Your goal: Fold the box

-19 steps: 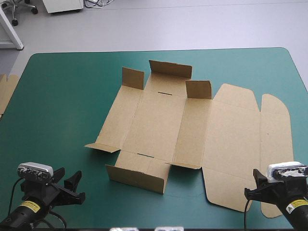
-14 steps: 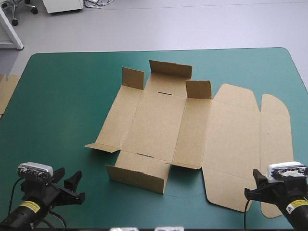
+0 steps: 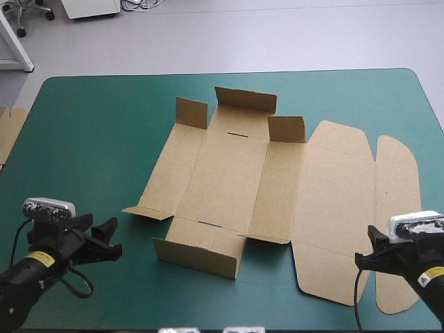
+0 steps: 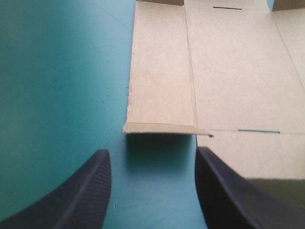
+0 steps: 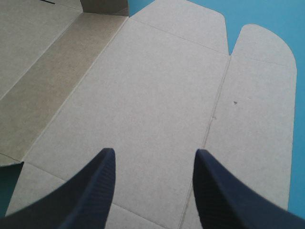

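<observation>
The brown box [image 3: 229, 180] lies as an opened-out sheet in the middle of the teal-green counter [image 3: 90, 139], reaching toward its right edge. Three short flaps stand up along its far side, and one long flap [image 3: 198, 257] is raised at the near side. The wide lid panel [image 3: 333, 208] and its rounded end flap [image 3: 399, 194] lie flat.

The left jaws are spread and hold nothing. Their black fingers [image 4: 81, 195] hang over bare cover near the front left corner, with a slightly lifted corner flap [image 4: 162, 128] of the box just ahead.

The right jaws are also spread and empty, their fingers [image 5: 86, 191] above the lid panel near the front right.

A strip of more board [image 3: 8, 132] shows at the counter's left edge.
</observation>
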You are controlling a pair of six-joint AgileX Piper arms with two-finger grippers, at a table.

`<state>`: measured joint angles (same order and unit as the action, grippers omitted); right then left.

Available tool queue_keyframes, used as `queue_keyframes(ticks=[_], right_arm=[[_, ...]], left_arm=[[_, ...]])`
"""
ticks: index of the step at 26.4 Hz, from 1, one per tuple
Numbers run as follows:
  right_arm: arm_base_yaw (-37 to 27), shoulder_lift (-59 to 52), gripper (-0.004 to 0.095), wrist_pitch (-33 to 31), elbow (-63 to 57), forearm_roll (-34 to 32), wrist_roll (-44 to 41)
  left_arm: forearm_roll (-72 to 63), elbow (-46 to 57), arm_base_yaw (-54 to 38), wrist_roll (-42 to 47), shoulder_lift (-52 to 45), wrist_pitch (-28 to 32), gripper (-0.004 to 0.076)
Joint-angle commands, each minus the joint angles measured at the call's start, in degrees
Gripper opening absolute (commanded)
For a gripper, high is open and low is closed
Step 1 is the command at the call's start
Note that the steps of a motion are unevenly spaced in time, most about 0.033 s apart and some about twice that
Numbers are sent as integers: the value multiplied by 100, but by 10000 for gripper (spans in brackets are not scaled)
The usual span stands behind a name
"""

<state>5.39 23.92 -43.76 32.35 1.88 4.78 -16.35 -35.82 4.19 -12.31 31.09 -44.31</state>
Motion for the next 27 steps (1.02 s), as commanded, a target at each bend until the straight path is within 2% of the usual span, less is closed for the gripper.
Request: queue_keyframes(ticks=[1, 5, 7, 13, 17, 21, 24, 27], right_arm=[[-60, 638, 472, 437, 608, -79, -195], [-60, 1725, 472, 208, 1407, 97, -433], [-60, 2175, 472, -27, 1715, 257, -433], [-60, 2994, 472, -764, 2220, 429, -331], [-60, 3271, 472, -916, 2335, 482, -283], [-60, 3307, 472, -811, 2335, 544, -236], [-60, 3307, 472, -744, 2335, 544, -193], [-60, 3307, 474, -744, 2335, 533, -166]], left_arm=[[-303, -643, -15, -13, 731, 601, 384], [-131, -1603, -15, 23, 1936, 607, 384], [-30, -2077, -15, 357, 2596, 500, 384], [33, -2904, -15, 315, 3869, 325, 384], [110, -3421, -240, 315, 4579, -32, 384], [-14, -3562, -939, 255, 5085, -86, 384], [-663, -3562, -1557, -204, 5526, -351, 384], [-1992, -3562, -2039, -1068, 5964, -876, 384]])
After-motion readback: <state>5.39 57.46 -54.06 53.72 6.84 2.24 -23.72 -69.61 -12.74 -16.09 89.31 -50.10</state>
